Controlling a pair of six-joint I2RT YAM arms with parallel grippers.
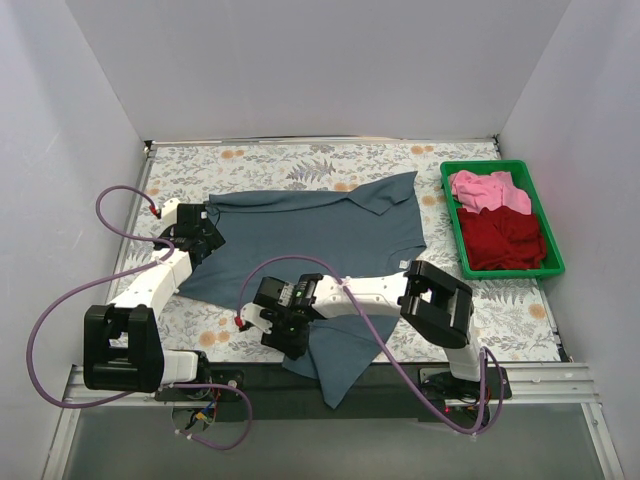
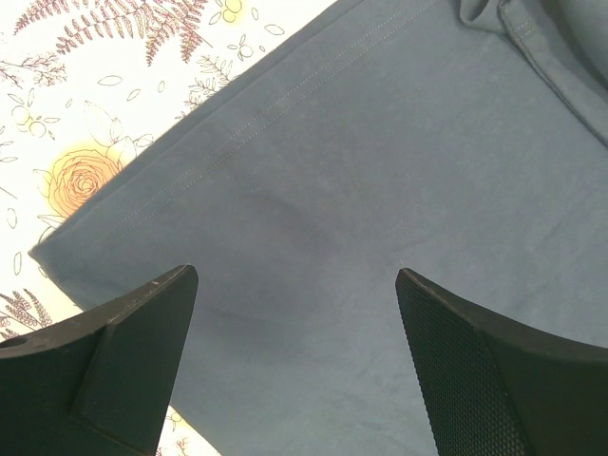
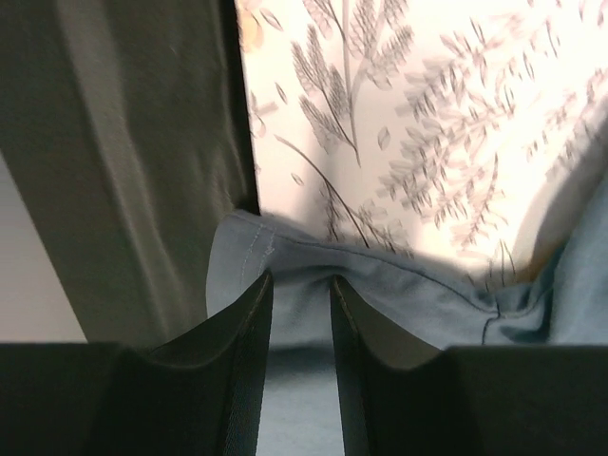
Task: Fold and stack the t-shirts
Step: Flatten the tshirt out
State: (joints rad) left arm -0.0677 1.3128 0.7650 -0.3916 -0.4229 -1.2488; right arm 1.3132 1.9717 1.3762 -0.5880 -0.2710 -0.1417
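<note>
Right claw (image 3: 302,280): jaws drawn close together, pinching a raised fold of hem of the slate blue-grey t-shirt (image 3: 399,290); the cloth bunches up just past the fingertips

Right claw fingers (image 3: 242,366): dark, nearly parallel, with only a thin strip of blue cloth showing in the gap

Right claw position (image 1: 283,328): low over the near left part of the shirt, at the edge of the flap that runs toward the arm bases

Left claw (image 2: 294,275): spread wide and holding nothing, with flat cloth visible between the two black fingers (image 2: 142,332)

Left claw position (image 1: 205,233): at the left end of the shirt, above the cloth close to a corner and a stitched hem; contact with the cloth cannot be told

Slate blue-grey t-shirt (image 1: 320,235): lies spread across the middle of the floral table cover (image 1: 300,160), collar end toward the right rear, one flap reaching over the dark strip at the near table edge

Shirt surface under left claw (image 2: 380,171): smooth, with a faint crease and a double line of stitching along its edge

Pink t-shirt (image 1: 482,190): crumpled in the far end of the green bin (image 1: 485,165)

Dark red t-shirt (image 1: 505,240): crumpled in the near end of the same bin, touching the pink one

Green bin position: right side of the table, apart from the blue-grey shirt

Purple cables (image 1: 60,300): loop from both arms
</note>
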